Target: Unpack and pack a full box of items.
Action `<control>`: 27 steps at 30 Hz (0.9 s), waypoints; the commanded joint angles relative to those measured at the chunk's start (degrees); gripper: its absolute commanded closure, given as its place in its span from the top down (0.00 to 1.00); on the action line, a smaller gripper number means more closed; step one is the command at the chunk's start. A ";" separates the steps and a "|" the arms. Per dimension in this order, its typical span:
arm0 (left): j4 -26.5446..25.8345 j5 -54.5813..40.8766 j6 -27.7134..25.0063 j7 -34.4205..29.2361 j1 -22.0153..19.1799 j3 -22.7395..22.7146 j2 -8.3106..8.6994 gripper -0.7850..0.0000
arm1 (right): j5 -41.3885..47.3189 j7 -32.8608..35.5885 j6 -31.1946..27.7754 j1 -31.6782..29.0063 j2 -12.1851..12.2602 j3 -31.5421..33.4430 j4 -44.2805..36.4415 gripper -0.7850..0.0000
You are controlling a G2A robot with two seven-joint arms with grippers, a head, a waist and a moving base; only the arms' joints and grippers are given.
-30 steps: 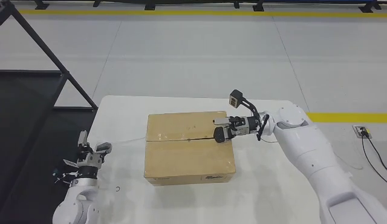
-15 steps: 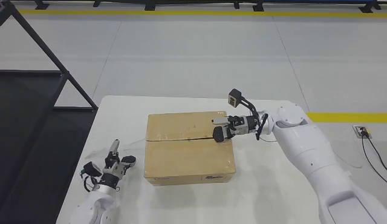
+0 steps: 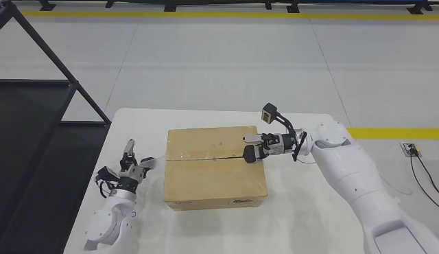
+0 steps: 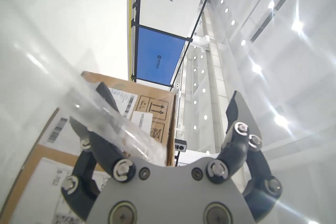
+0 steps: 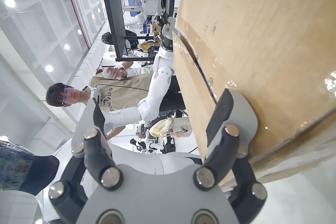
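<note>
1. Your box [image 3: 212, 178] sits at the middle of the white tabletop [image 3: 309, 206]. Its flaps are down, and the seam [image 3: 206, 158] runs across its top from end to end.
2. A clear tape strip [image 3: 156, 162] comes off the box's left end at seam level and reaches out to your left gripper [image 3: 137, 166].
3. Your left gripper is just beside the box's left end, apart from the cardboard.
   - Its jaws are spread wide with nothing clamped.
   - In the left wrist view the tape strip [image 4: 110, 114] lies draped across one finger. The other finger [image 4: 236, 114] is bare.
   - The box [image 4: 155, 109] is ahead of the jaws with its labelled side facing them.
4. Your right gripper [image 3: 248, 152] is at the box's right end, up on top at the seam's end.
   - Its jaws are apart and hold nothing.
   - In the right wrist view one finger [image 5: 223, 114] lies against the box top [image 5: 249, 25] beside the seam, with its pad turned away from the cardboard.
   - The other finger [image 5: 95, 117] is up in the air above the box top, so the box is outside the gap between the jaws.
</note>
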 commanded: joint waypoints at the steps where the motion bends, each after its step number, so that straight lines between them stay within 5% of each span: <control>1: -0.99 -1.51 -1.66 0.41 0.30 -1.36 0.01 1.00 | -0.28 -0.26 -0.27 -0.08 0.05 -0.04 -0.11 1.00; 12: -12.11 -1.98 -4.88 1.24 4.91 -6.29 0.29 1.00 | 0.24 0.28 0.28 -0.04 0.45 0.40 -1.03 1.00; 27: -18.56 1.00 -3.40 0.15 3.43 -5.08 0.24 1.00 | -0.94 0.64 0.64 -0.93 1.69 0.94 -0.65 1.00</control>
